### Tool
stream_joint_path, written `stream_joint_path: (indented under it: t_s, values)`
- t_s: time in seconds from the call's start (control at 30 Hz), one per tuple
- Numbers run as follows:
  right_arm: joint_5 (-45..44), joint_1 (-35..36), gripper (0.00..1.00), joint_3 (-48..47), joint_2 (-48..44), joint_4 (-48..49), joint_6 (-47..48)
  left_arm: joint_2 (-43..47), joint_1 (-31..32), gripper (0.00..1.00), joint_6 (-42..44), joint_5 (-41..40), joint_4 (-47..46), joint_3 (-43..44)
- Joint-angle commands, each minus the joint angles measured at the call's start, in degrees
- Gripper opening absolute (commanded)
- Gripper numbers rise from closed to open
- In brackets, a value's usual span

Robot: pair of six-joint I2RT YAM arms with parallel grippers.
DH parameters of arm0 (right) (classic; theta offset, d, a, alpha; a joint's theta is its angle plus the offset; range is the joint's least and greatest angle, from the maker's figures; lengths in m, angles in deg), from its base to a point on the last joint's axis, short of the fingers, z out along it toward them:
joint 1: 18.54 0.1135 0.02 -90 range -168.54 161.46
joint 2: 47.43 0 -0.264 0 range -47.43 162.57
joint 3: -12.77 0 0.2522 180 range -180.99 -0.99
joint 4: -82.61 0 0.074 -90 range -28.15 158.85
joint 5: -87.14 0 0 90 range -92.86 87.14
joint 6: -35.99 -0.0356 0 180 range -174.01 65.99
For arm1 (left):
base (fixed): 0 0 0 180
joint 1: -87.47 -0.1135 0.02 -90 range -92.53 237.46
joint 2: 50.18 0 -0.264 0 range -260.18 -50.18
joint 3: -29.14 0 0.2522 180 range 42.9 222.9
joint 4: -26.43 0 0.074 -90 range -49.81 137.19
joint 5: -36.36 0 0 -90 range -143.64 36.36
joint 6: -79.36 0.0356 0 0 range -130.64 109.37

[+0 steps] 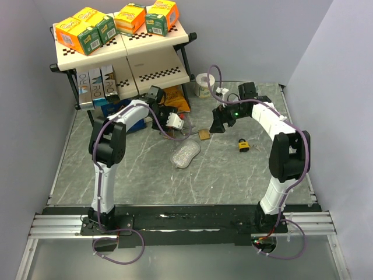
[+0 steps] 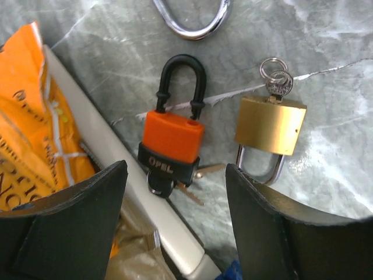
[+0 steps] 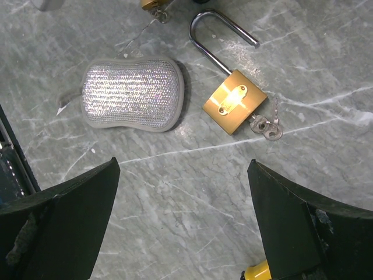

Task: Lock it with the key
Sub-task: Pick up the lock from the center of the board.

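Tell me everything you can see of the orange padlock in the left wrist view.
The orange padlock lies flat on the grey marbled table. Its body looks like orange plastic, with a black band at the bottom bearing white letters. The black shackle looks seated in both holes. Keys show at its base, which seems to touch a pale bar.

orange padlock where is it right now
Left wrist view: the orange padlock lies on the table just ahead of the open left claw, centre frame, with the brass padlock to its right and the orange bag to its left.
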Motion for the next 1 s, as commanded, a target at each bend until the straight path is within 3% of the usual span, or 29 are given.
stream_joint_path:
  t_s: [0.0,0.4,0.6,0.83,0.97]
  values:
    - [1.86,-1.06,0.99,-0.08,-3.19,0.75,-0.12,-2.31,0.67,0.73,4.11,1.06,0.54,2.97]
    - [2.12,-1.94,0.99,0.18,-3.19,0.13,0.05,-9.96,1.29,0.72,11.31,-2.45,10.21,11.41]
    - [2.30,-2.47,0.99,0.00,-3.28,-0.92,0.49,-13.65,1.11,0.65,14.57,-6.41,19.35,15.55]
    - [2.74,-3.08,0.98,-0.17,-3.28,-1.89,0.67,-13.66,0.15,0.51,15.71,-10.19,25.42,15.29]
    - [3.26,-3.17,0.98,-0.26,-3.11,-2.06,0.49,-8.92,0.06,0.49,16.33,-10.55,25.16,8.28]
